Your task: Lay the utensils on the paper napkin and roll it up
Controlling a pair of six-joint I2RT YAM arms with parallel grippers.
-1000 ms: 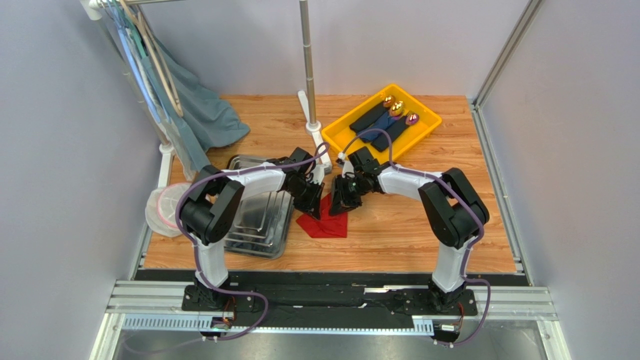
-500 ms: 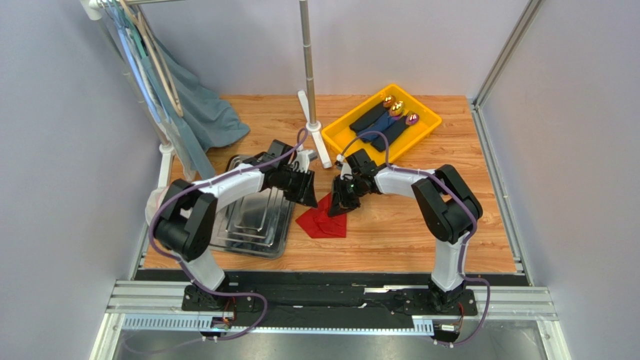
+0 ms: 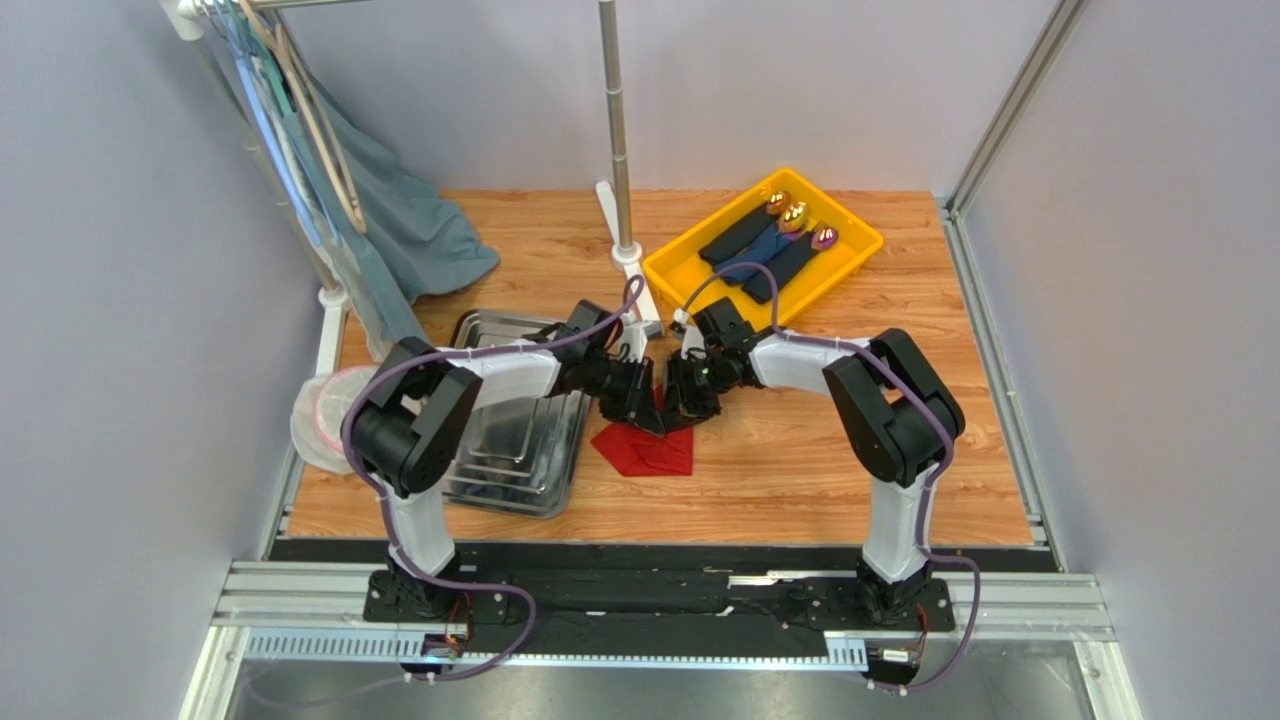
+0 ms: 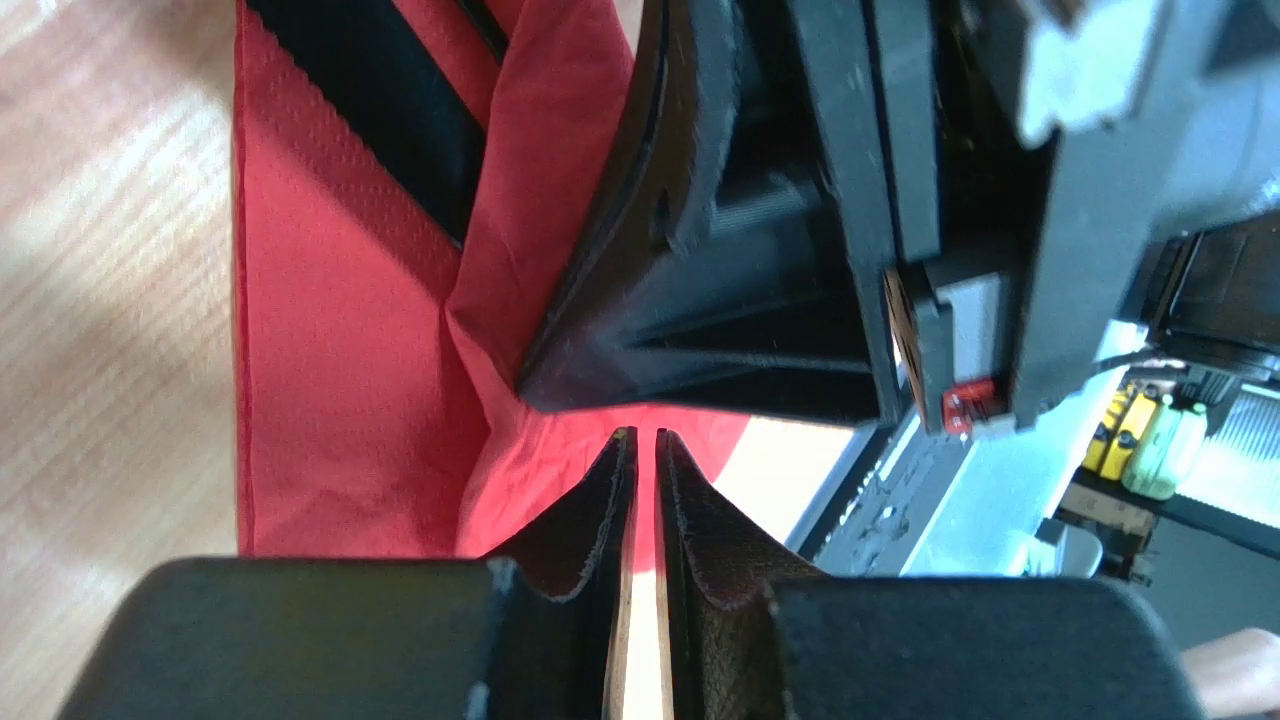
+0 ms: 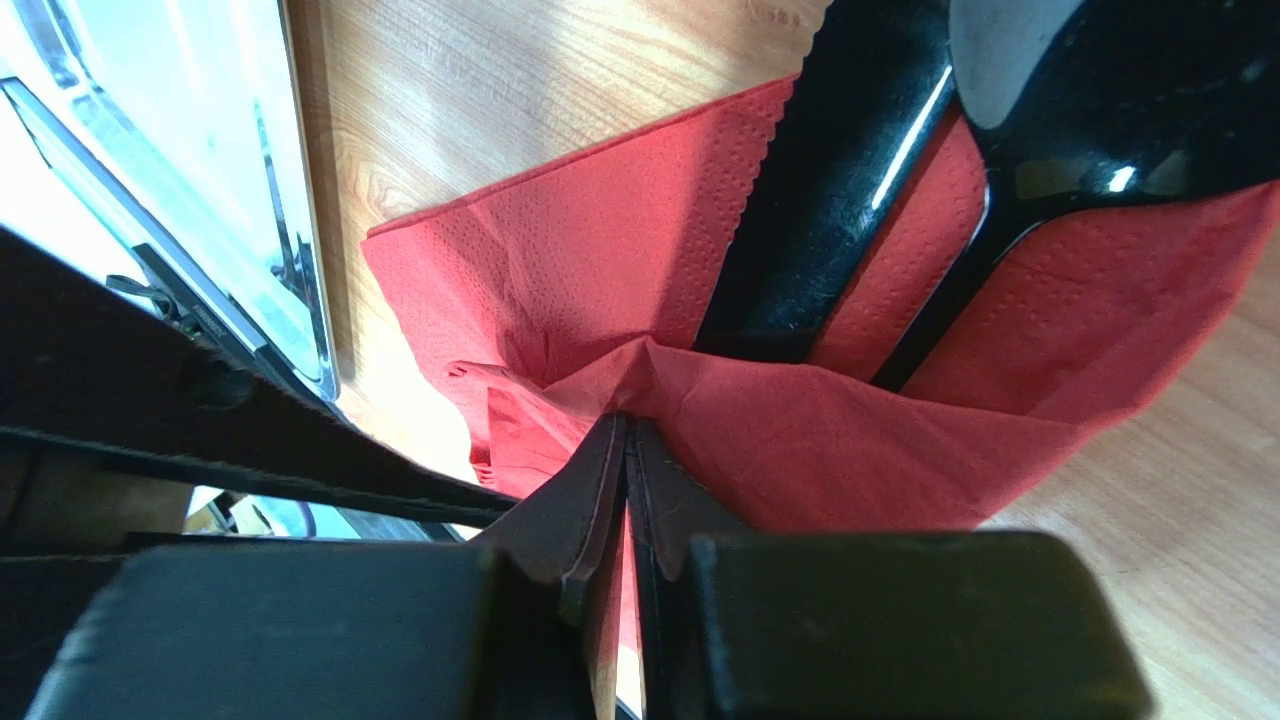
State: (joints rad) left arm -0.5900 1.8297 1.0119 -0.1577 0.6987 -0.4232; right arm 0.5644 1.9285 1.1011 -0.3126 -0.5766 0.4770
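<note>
Above: a yellow tray (image 3: 849,228) holds dark rolled napkins (image 3: 766,240) (gold and purple heads showing). A steel tray (image 3: 519,443) sits left on the wooden bench (image 3: 842,495), with grey walls (image 3: 1142,375) around. The paper napkin (image 3: 649,450) lies just right of it.

Left wrist: the left end effector (image 4: 643,450) is closed to a slit at a raised fold, and I cannot tell whether it grips.

Right wrist: the right end effector (image 5: 624,443) pinches a napkin fold; the utensils (image 5: 842,195) lie on the napkin.

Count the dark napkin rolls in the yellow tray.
3, lying side by side in the yellow tray at the table's back edge, just right of centre: far roll, middle roll, near roll. None looks hidden.
</note>
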